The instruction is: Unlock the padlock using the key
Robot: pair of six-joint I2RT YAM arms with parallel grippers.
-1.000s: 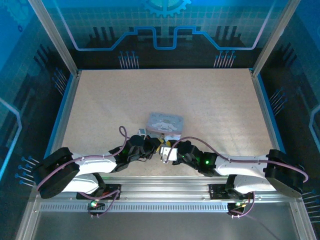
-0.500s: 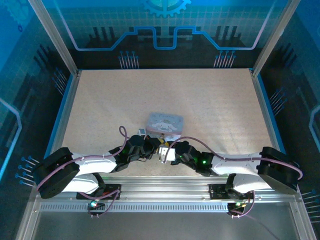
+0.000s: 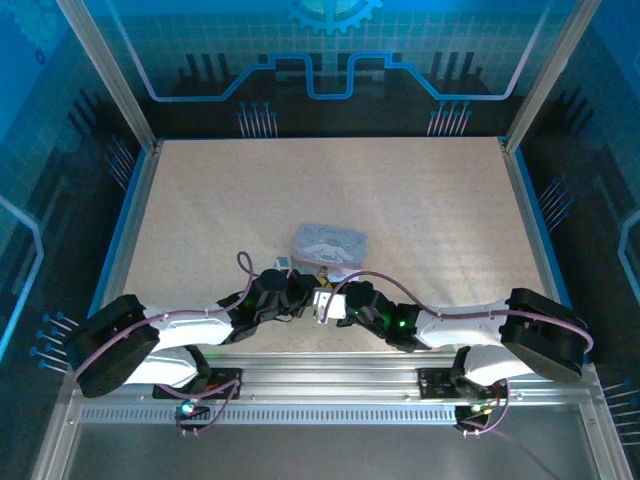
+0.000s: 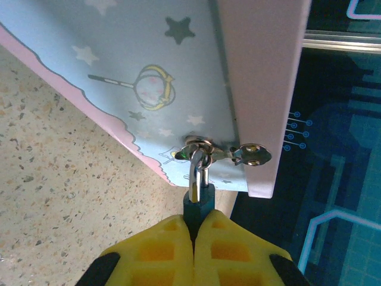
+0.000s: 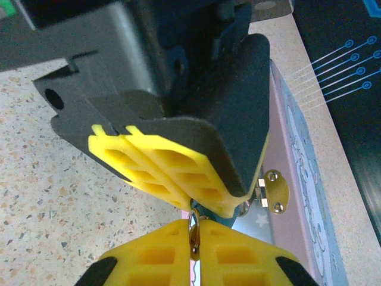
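well, both arms reach inward and meet at the near side of the tin box (image 3: 328,244), which sits on the speckled table (image 3: 420,200) a little in front of the arm bases. seen from above, the two wrists are almost touching, tip to tip.

in the left wrist view the left gripper (image 4: 193,229) has its yellow fingers (image 4: 164,244) pressed nearly together, with just a thin slit between them, and the padlock (image 4: 197,205) is pinched in that slit. only the top of the lock body shows, looking dark in the shade. its thin silver shackle (image 4: 197,170) rises from the body and loops through the ring of the small metal hasp (image 4: 250,155) on the edge of the tin, so the lock hangs at the middle of the tin's near side, well off the table.

in the right wrist view the right gripper (image 5: 196,241) comes in from below, fingers closed down to a hairline gap. a slim bit of metal, the key (image 5: 194,229), is clamped there, poking up towards the tips of the left gripper's fingers, which sit directly above and all but touch the right ones. the lock body is hidden behind those fingers here, so i cannot tell whether the key's tip is inside the keyhole or only at it.
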